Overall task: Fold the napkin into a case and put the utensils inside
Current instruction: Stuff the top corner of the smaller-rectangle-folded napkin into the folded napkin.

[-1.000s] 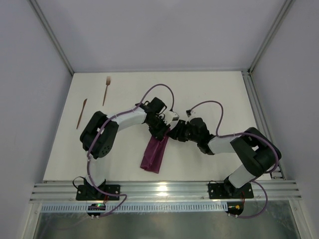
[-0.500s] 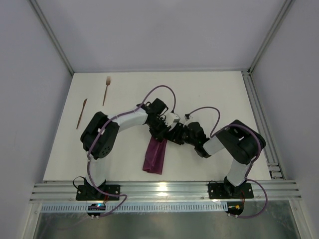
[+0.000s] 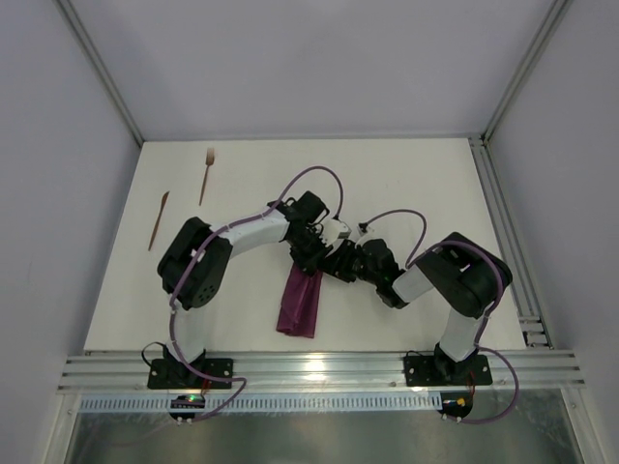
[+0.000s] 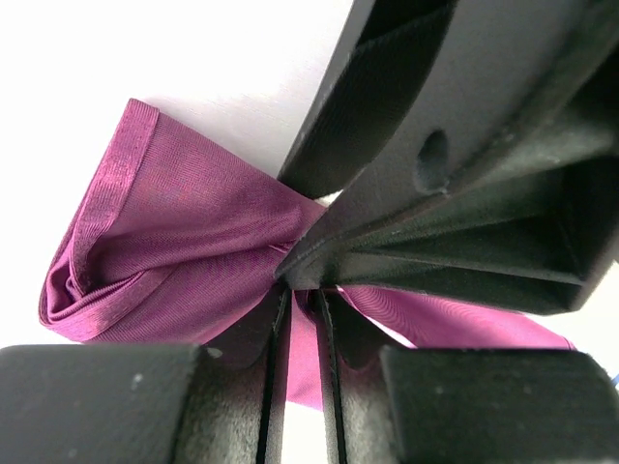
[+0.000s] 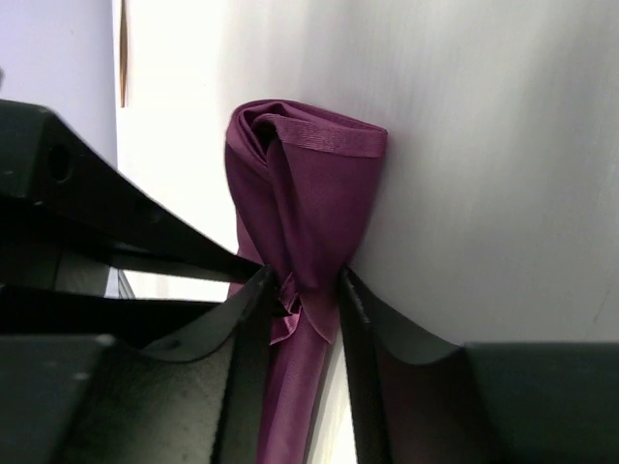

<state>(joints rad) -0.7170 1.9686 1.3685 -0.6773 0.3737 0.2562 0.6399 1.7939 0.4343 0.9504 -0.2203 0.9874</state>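
Napkin (image 3: 301, 304) folded into a narrow strip in the middle of the table (image 3: 435, 193), top end pinched by left gripper (image 4: 300, 302) and right gripper (image 5: 302, 282), side by side. Might slip out or twist worse if tugged apart fast. Wooden fork (image 3: 206, 174) and knife (image 3: 159, 218) far off, back left.

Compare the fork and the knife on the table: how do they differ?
The fork has a wider head at its far end; the knife is a plain slim stick. The fork lies farther back; the knife nearer and further left. Both are brown and lie flat, untouched.
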